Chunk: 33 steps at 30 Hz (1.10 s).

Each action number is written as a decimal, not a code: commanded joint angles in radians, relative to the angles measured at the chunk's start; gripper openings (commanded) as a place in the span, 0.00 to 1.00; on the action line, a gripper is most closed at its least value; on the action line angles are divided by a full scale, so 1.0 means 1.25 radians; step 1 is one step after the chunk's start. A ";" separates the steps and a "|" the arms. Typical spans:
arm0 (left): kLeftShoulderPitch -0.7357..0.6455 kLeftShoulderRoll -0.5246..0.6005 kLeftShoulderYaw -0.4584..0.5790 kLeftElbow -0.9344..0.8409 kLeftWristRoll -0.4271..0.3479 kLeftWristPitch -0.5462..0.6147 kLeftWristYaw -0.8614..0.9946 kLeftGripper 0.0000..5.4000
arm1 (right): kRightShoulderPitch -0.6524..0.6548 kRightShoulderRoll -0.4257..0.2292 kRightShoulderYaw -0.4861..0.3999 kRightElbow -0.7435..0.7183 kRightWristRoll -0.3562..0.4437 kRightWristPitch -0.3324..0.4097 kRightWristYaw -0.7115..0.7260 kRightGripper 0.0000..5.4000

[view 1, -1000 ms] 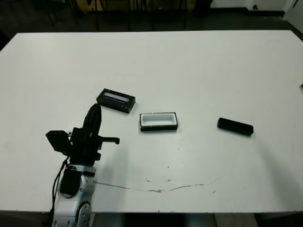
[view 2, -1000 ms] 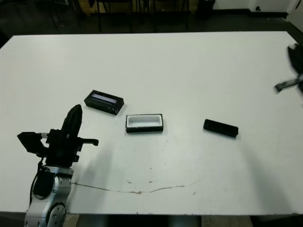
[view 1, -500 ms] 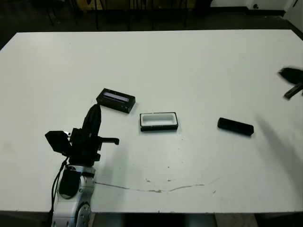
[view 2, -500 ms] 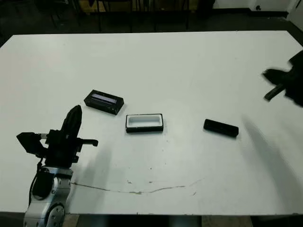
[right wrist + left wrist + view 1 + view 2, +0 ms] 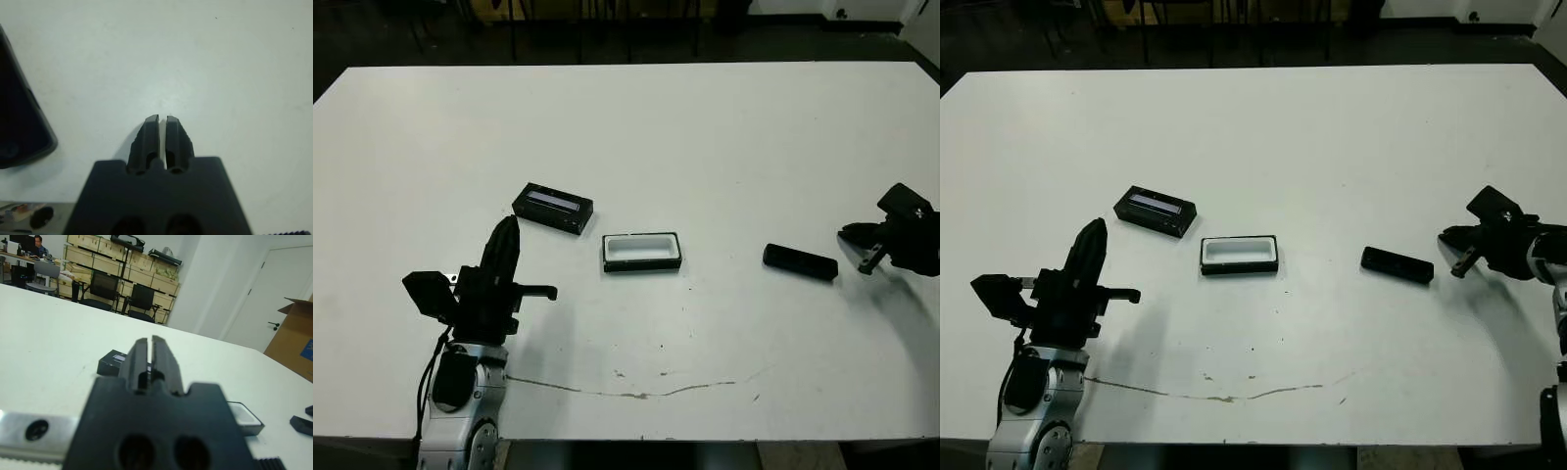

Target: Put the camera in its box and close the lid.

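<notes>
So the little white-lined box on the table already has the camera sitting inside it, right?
Not quite. The box is on the table, but it is empty: the left eye view shows only its white lining. The camera lies flat on the table apart from the box, toward the right gripper.

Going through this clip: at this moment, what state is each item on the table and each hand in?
box: open, nothing inside, flat on the table.
lid: off the box, lying apart beside it, window strip up.
camera: flat on the table, outside the box, untouched.
left hand: fingers shut, holding nothing, near the lid.
right hand: fingers shut, holding nothing, close beside the camera.
</notes>
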 commanded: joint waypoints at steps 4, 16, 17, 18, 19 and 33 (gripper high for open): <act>0.012 0.006 0.000 0.005 -0.002 0.013 0.000 0.00 | 0.070 0.022 0.012 -0.022 -0.001 0.015 0.031 0.00; 0.008 0.009 0.003 0.006 0.010 0.010 0.003 0.00 | 0.206 -0.003 -0.004 -0.282 0.057 0.138 0.071 0.00; 0.009 0.009 0.003 0.004 0.009 0.013 0.005 0.00 | 0.218 -0.006 -0.006 -0.306 0.067 0.154 0.081 0.00; 0.009 0.008 0.003 0.001 0.009 0.017 0.007 0.00 | 0.231 -0.009 -0.009 -0.329 0.078 0.167 0.091 0.00; 0.010 0.007 0.002 -0.001 0.007 0.020 0.009 0.00 | 0.244 -0.014 -0.011 -0.359 0.087 0.192 0.096 0.00; 0.005 0.007 0.005 0.003 -0.005 0.015 -0.001 0.00 | 0.381 -0.066 -0.036 -0.603 0.150 0.358 0.108 0.00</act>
